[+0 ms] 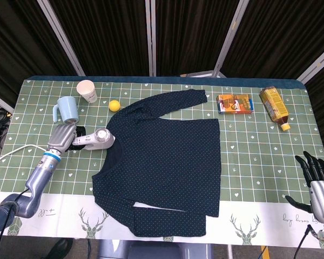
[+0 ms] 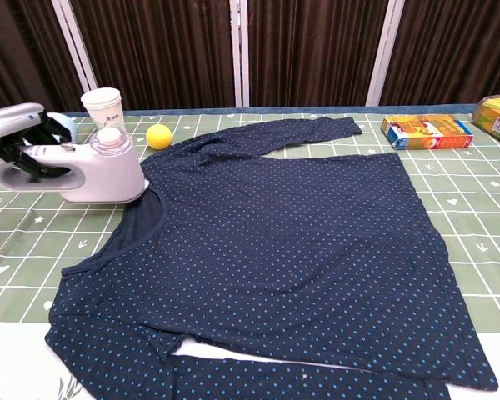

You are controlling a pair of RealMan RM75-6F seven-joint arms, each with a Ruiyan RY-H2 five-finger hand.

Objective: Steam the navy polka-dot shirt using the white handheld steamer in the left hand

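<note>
In head view only, right hand (image 1: 317, 181), fingers apart.

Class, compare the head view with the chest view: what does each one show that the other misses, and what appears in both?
Only the head view shows the right hand, open at the table's near right corner, the blue mug whole, and the whole juice bottle. The chest view adds no object of its own; it gives a closer, low-angle look. Both show the navy polka-dot shirt, the white handheld steamer held by the left hand, the paper cup, yellow ball and orange box.
</note>
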